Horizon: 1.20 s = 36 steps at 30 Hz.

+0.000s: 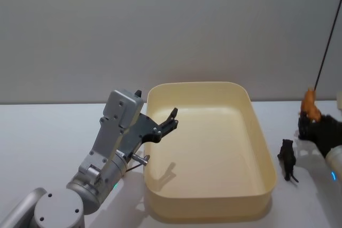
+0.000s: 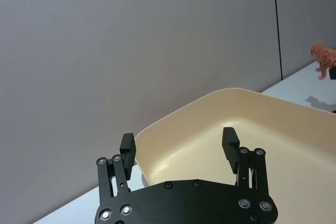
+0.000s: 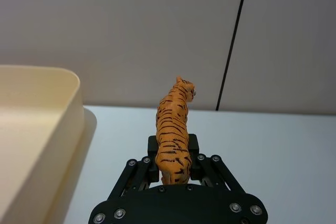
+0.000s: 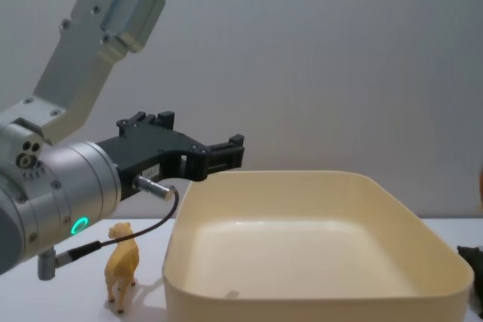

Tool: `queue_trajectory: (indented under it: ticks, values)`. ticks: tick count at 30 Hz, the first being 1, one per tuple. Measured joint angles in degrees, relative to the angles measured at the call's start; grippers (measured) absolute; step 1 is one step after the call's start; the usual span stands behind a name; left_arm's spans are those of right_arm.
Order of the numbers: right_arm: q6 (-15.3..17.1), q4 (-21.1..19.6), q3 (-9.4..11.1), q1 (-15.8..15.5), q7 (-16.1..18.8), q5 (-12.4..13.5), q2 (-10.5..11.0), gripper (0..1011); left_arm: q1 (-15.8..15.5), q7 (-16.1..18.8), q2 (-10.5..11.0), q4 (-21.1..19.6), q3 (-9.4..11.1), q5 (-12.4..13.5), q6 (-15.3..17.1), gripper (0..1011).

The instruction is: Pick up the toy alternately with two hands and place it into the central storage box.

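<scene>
Tiger (image 3: 172,124) head-outward along right end effector (image 3: 173,149)

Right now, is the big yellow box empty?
Empty: the cream storage box shows a bare floor. The right gripper holds the toy tiger outside it.

You have a plain white counter (image 1: 43,126) in front of you, running back to a flat grey wall (image 1: 160,25). On the right side of that wall you'll see a thin black line (image 3: 231,40) that comes down to where wall meets counter. It slants slightly in the head view.
</scene>
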Motion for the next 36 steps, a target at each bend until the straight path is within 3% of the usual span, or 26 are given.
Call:
queue_trajectory:
  ticks: [9,18,26,36]
  values:
    - [-2.75,-3.4,-0.05,1.06,3.46,-1.47,-0.03,281,0.0,0.0,0.0,0.0,0.0,0.0,0.0,1001]
    - [-2.78,-5.73,-0.49,2.79,8.12,-1.49,-0.59,281,0.0,0.0,0.0,0.0,0.0,0.0,0.0,1001]
    - [-0.34,-6.71,-1.35,5.37,13.81,-0.6,-1.81,281,0.0,0.0,0.0,0.0,0.0,0.0,0.0,1001]
    - [5.24,-5.33,-2.97,9.69,20.56,0.09,-4.08,281,0.0,0.0,0.0,0.0,0.0,0.0,0.0,1001]
